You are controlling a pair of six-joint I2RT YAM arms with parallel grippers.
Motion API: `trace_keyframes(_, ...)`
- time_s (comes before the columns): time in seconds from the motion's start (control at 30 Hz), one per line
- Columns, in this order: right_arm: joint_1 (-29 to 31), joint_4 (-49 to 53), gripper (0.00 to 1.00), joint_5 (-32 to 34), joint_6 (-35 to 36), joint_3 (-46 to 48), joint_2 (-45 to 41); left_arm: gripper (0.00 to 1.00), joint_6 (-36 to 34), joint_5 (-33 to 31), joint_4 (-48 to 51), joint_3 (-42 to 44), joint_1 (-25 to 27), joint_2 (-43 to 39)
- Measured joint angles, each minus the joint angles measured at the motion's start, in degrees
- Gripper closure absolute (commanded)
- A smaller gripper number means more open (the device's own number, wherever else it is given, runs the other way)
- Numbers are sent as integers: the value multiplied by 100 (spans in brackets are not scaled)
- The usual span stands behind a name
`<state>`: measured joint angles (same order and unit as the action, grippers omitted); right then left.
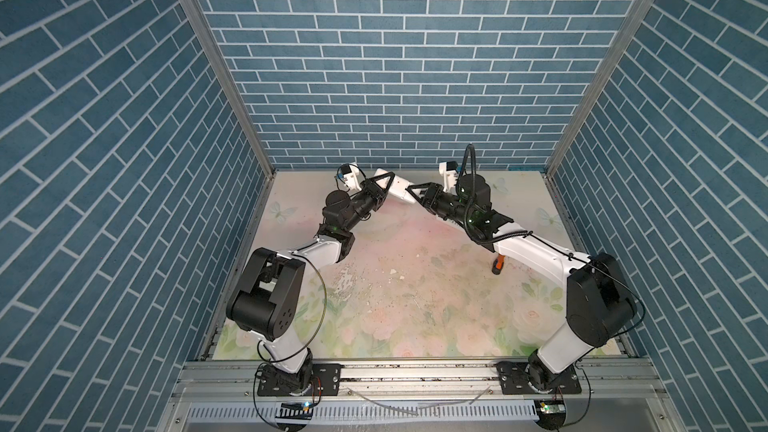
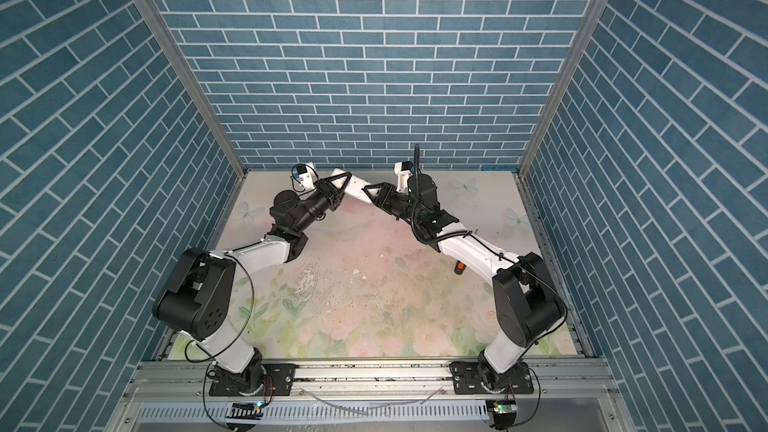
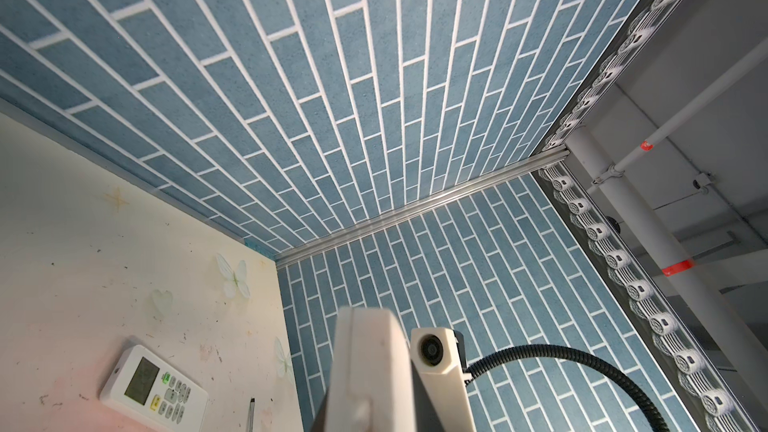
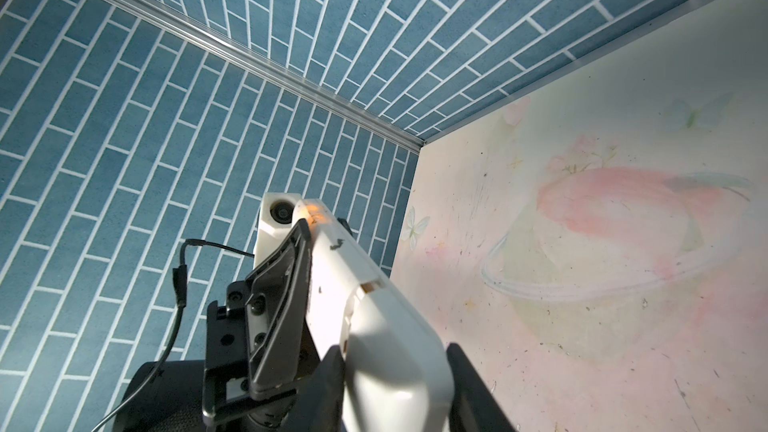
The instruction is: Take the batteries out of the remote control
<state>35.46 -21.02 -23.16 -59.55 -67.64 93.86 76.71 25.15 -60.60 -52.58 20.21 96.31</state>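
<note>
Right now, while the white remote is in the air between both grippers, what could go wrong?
1. The remote hangs above the table between the left gripper and the right gripper; how firmly the right one grips is unclear, so it may slip.
2. The grippers stand close and could collide.
3. No batteries show yet; freed ones might drop and roll.

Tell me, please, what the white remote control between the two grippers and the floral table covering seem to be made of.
The white oblong remote control: likely moulded plastic, smooth and faintly glossy; it shows crisp seams, rounded corners and a soft highlight. The pastel floral table covering: seemingly a printed matte sheet, scuffed and flaking in patches; vinyl or paper cannot be told.
</note>
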Motion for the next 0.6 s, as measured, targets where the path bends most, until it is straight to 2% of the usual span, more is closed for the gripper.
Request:
trace_keyframes(0.33,0,164,59,44,83,7,-68,100,-9,46,24,0,-74,-26)
trace_keyframes(0.47,0,214,64,46,131,7,-87,100,-15,66,26,0,-81,-26)
trace_keyframes(0.6,0,208,65,42,140,7,-87,100,-61,74,42,0,-83,-31)
